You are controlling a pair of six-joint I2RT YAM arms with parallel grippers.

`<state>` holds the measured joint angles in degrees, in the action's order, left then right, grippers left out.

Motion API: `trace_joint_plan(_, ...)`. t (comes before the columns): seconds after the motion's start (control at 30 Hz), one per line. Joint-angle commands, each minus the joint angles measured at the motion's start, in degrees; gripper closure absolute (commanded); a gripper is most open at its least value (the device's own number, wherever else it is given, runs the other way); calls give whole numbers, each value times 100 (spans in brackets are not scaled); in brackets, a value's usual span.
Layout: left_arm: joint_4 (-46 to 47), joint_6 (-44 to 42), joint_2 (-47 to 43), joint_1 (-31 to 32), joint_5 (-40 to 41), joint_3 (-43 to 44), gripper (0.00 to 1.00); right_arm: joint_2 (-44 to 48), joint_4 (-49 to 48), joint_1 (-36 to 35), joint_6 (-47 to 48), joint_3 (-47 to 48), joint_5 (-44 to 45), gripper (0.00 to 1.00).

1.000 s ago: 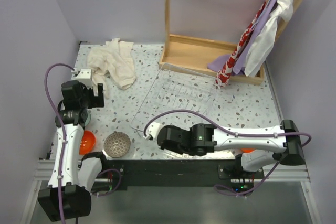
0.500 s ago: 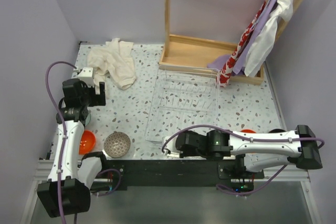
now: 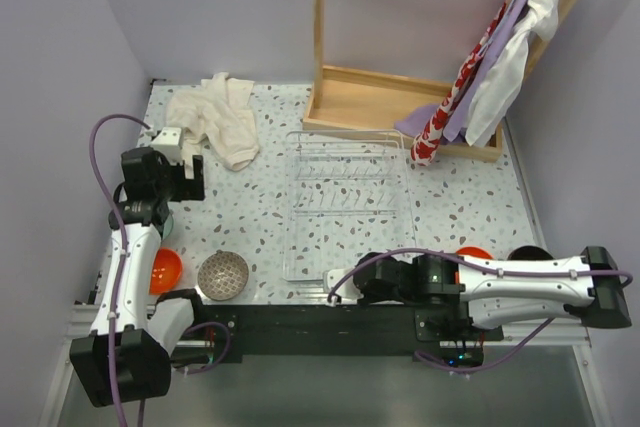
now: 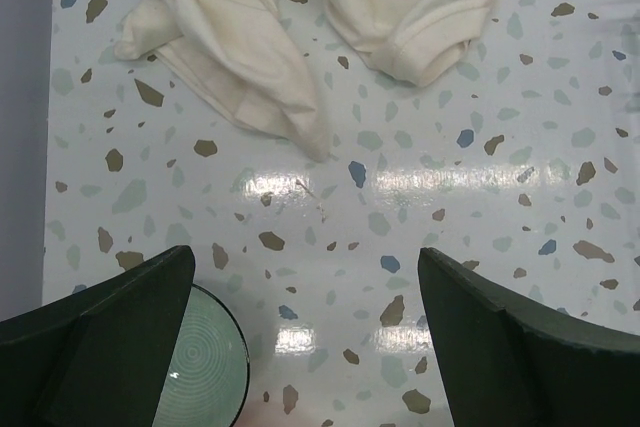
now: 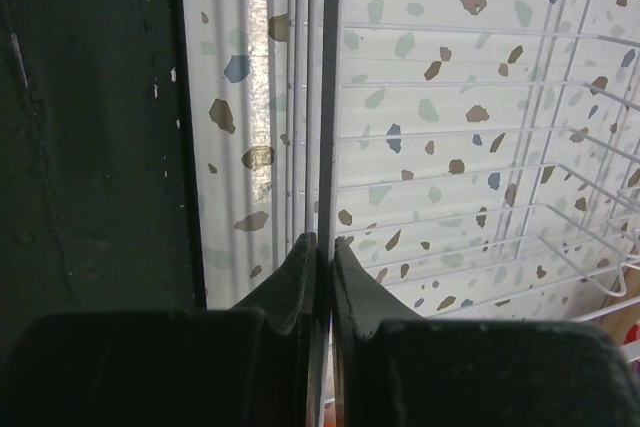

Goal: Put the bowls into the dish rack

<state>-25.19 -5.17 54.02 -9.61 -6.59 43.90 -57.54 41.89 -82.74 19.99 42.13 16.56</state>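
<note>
The dish rack (image 3: 345, 197), of thin clear bars, lies mid-table, square to the table edges. My right gripper (image 3: 335, 292) is shut on the rim bar (image 5: 327, 127) of its near edge, the bar pinched between both fingertips (image 5: 300, 257). The left gripper (image 3: 188, 175) is open and empty above the bare table at far left. In the left wrist view (image 4: 305, 272) a pale green-lined bowl (image 4: 205, 357) lies beside its left finger. An orange bowl (image 3: 166, 267) and a grey-speckled bowl (image 3: 222, 275) sit near left. Another orange bowl (image 3: 472, 252) and a dark bowl (image 3: 530, 252) show behind the right arm.
A crumpled cream cloth (image 3: 215, 122) lies at the far left, and it shows in the left wrist view too (image 4: 300, 17). A wooden tray-like frame (image 3: 385, 102) stands behind the rack with cloths (image 3: 490, 57) hanging over it. The black table edge (image 5: 90, 127) runs beside the rack.
My right gripper has dragged the rack's near edge rightward and toward me, swinging the rack from skewed to square. The left gripper has shifted slightly farther away.
</note>
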Motion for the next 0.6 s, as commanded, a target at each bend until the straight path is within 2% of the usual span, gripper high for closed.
trace_joint_plan(0.0, 225, 25, 65, 20, -211, 40, 1, -108, -480, -14, -21, 181, 260, 100)
trace_joint_plan(0.1, 181, -2, 117, 20, -194, 101, 1, -249, -752, 73, -214, 260, 576, 100)
trace_joint_plan(0.23, 50, -159, 214, 46, -386, 224, 2, -486, -989, 600, -232, 497, 455, 100)
trace_joint_plan(0.37, -301, -773, 372, 362, -808, 408, 2, -609, -1069, 1023, -40, 603, 304, 100)
trace_joint_plan(0.4, -424, -923, 399, 493, -922, 444, 2, -592, -1051, 1023, -4, 630, 304, 97)
trace_joint_plan(0.43, -538, -1072, 408, 564, -1045, 479, 2, -566, -990, 1023, 14, 708, 243, 87)
trace_joint_plan(0.47, -731, -1300, 382, 635, -1046, 523, 2, -522, -842, 1014, 14, 752, 217, 62)
trace_joint_plan(0.5, -811, -1389, 355, 705, -1046, 541, 2, -426, -753, 1023, -4, 814, 234, 50)
trace_joint_plan(0.57, -882, -1574, 198, 706, -985, 558, 1, -294, -473, 1023, -187, 1025, 173, 41)
